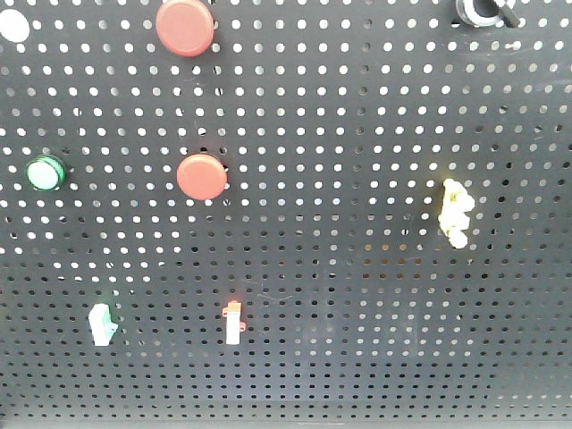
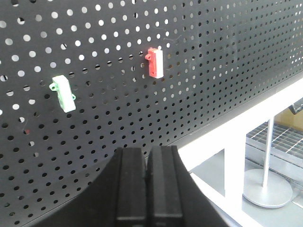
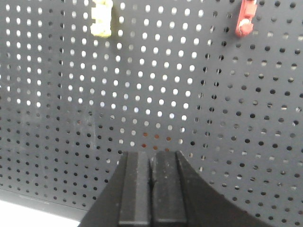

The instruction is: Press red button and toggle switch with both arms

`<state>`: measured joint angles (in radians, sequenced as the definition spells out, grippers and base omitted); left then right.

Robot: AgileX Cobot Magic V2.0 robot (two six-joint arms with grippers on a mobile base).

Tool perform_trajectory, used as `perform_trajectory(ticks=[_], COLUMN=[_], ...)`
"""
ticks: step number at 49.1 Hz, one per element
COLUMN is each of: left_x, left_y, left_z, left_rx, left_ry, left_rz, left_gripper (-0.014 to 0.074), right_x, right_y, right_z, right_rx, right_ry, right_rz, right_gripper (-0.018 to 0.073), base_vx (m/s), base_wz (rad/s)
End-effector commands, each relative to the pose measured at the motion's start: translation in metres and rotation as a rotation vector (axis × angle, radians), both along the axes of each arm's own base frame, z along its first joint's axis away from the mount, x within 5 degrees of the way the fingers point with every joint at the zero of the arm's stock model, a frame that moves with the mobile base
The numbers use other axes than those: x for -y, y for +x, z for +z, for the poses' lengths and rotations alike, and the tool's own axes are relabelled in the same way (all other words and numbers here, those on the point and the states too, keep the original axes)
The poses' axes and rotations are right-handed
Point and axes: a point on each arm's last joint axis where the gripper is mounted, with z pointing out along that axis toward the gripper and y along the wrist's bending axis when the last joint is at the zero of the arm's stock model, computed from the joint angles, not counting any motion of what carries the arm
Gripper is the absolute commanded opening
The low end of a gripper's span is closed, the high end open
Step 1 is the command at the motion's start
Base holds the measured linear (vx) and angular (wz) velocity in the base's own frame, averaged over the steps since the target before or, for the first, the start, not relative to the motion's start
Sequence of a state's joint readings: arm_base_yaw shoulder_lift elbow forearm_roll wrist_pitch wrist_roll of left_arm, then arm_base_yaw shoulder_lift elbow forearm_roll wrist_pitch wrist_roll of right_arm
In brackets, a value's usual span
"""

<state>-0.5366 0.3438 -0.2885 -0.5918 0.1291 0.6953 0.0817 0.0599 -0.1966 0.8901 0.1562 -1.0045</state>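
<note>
Front view: pegboard (image 1: 357,134) stands upright, every control mounted on its face so it can be pushed straight in. Two red buttons near 11 o'clock. The upper one, the red button (image 1: 185,26), looks slightly larger and is cut by the top edge; the smaller red button (image 1: 202,176) sits directly below it. Green button (image 1: 45,172) at 9 o'clock. The toggle switch (image 1: 483,11) is barely in frame at 1 o'clock, only its black knob and pale ring showing. Yellow switch (image 1: 456,213) at 3 o'clock. Low on the board, a green-white clip (image 1: 101,323) at 7 o'clock and a white red-tipped switch (image 1: 233,323) just left of 6 o'clock.

Neither of my arms shows in the front view.

Left wrist view: my left fingers (image 2: 147,189) are pressed together, no gap, holding nothing. They point at the lower board, with the green-white clip at 10 o'clock and the red-tipped switch at 12. Red button not in this view, so it lies well above my aim.

Right wrist view: right fingers (image 3: 151,189) likewise closed flat and empty, facing bare board; yellow switch at 11 o'clock, another, all-red switch at 1 o'clock. Toggle switch not visible here.

Judgement: closed fingers make a blunt tip for poking. Both presses not yet made; each arm needs to rise toward the top row.
</note>
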Motion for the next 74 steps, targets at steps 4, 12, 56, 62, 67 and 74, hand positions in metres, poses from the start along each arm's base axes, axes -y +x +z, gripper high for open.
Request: perform_trajectory(ticks=[4, 12, 56, 62, 67, 74], left_x=[-0.009, -0.023, -0.037, -0.037, -0.037, -0.037], left_y=[0.003, -0.002, -0.016, -0.016, -0.016, -0.016], left_z=[0.004, -0.032, -0.085, -0.085, -0.085, -0.085], left_rx=[0.162, 0.114, 0.075, 0.075, 0.075, 0.075], left_ry=[0.064, 0.054, -0.117, -0.117, -0.117, -0.117], left_rz=[0.105, 0.236, 0.378, 0.378, 0.378, 0.378], left_gripper=[0.0002, 0.0002, 0.0002, 0.0002, 0.0002, 0.0002], right_x=[0.004, 0.004, 0.004, 0.004, 0.004, 0.005], right_y=[0.000, 0.000, 0.000, 0.000, 0.000, 0.000], right_z=[0.012, 0.012, 0.012, 0.012, 0.012, 0.012], right_rx=[0.050, 0.050, 0.051, 0.051, 0.051, 0.053], right_ry=[0.015, 0.015, 0.015, 0.015, 0.015, 0.009], right_rz=[-0.048, -0.048, -0.049, -0.049, -0.049, -0.053], right_gripper=[-0.0003, -0.0003, -0.0003, -0.0003, -0.0003, -0.0003], base_vx=[0.00, 0.00, 0.00, 0.00, 0.00, 0.00], base_wz=[0.00, 0.01, 0.00, 0.00, 0.00, 0.00])
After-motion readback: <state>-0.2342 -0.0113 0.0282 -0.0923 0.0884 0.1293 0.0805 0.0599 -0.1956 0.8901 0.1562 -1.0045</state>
